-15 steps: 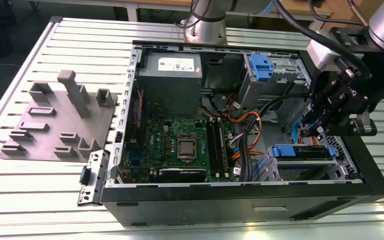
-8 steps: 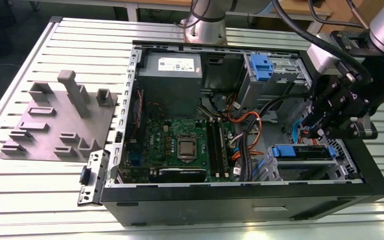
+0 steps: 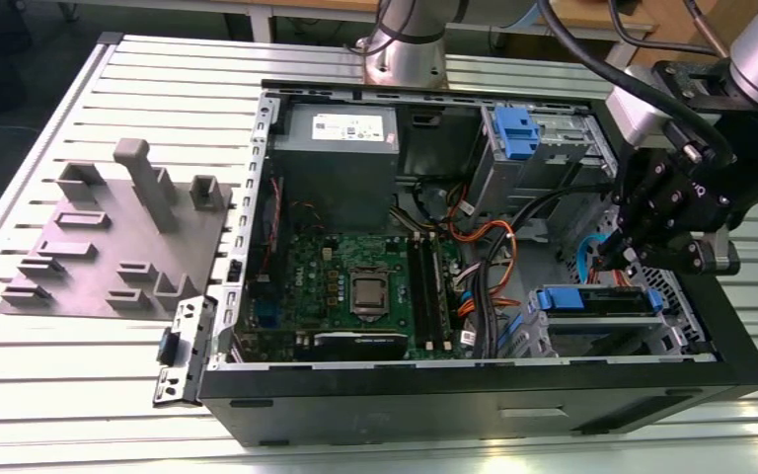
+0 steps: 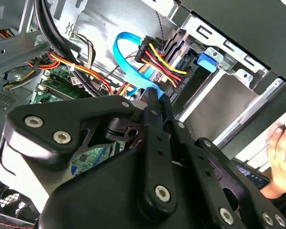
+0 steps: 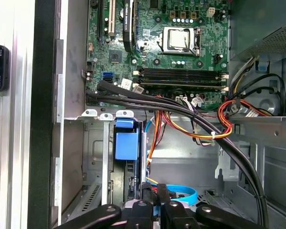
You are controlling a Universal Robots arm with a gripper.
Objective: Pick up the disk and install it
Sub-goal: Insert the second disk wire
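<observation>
Gripper (image 3: 626, 263) hangs inside the open computer case (image 3: 485, 395), at the exterior view's right, directly over the lower drive bay (image 3: 603, 334). Its fingers (image 5: 143, 211) look drawn together in both wrist views, and I see nothing clamped between them. The disk (image 3: 600, 302) appears to sit already in that bay, on edge, just below the fingertips and close to them; whether they touch it I cannot tell. In the exterior view its long axis runs across the case, from the exterior view's left to its right. The blue plastic end (image 5: 126, 144) faces the motherboard (image 3: 352, 286), and the dark length reaches away toward the case wall. In the first wrist view the same line runs from that blue end past the gripper, so the tool stands near the disk's far end, beside its length and not in line with it. A blue flat cable (image 4: 126, 62) and a bundle of red, yellow and black wires (image 4: 157, 55) crowd that end, just beside the fingertips. Judging by this, the disk is picked and slotted, and only its final seating looks open.
</observation>
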